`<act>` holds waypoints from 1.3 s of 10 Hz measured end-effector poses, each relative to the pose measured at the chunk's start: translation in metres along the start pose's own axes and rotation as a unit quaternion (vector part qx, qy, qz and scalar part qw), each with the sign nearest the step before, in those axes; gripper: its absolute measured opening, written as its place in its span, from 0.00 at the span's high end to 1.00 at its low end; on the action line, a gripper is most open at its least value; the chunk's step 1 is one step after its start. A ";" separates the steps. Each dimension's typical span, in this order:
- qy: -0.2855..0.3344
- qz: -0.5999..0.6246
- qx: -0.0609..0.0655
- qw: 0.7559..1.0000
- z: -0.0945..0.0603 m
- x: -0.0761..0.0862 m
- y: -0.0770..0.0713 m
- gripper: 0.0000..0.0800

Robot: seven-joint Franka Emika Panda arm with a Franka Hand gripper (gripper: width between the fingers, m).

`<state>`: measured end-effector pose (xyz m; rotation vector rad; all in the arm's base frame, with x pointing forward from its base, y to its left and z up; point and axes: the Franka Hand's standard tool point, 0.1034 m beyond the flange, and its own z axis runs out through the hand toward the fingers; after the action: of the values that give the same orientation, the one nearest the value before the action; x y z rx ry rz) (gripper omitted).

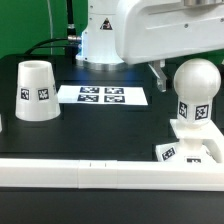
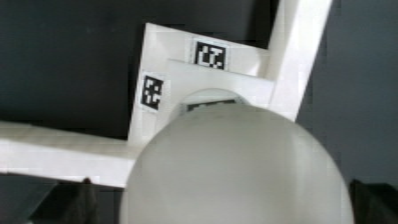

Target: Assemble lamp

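Note:
The white ball-headed bulb [image 1: 196,88] stands upright in the flat square base [image 1: 190,152] at the exterior view's right; both carry square tags. My gripper [image 1: 180,72] hangs around the bulb's head, one dark finger [image 1: 160,75] showing beside it and apart from it. In the wrist view the bulb [image 2: 235,160] fills the space between my gripper's [image 2: 214,208] dark fingertips [image 2: 39,200], which stand wide at either edge; the jaws look open. The base [image 2: 178,75] shows beyond the bulb. The tapered shade [image 1: 35,90] stands mouth down at the exterior view's left.
The marker board [image 1: 102,96] lies flat between shade and bulb. A raised white wall [image 1: 90,170] runs along the near table edge and round the base's corner; it also shows in the wrist view [image 2: 54,140].

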<state>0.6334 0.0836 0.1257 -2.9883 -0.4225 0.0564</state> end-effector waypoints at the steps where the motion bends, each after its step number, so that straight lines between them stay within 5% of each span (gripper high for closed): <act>1: 0.002 -0.046 0.001 0.999 0.001 0.001 -0.003 0.13; 4: 0.007 -0.156 -0.015 0.988 0.000 0.005 -0.005 0.13; 8: 0.003 -0.295 -0.018 0.955 0.000 0.004 0.000 0.13; 9: 0.003 -0.354 -0.031 0.935 0.001 0.007 0.001 0.13; 13: -0.018 -0.516 -0.049 0.855 0.002 0.008 -0.002 0.13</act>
<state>0.6401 0.0881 0.1237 -2.4174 -1.9704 -0.0155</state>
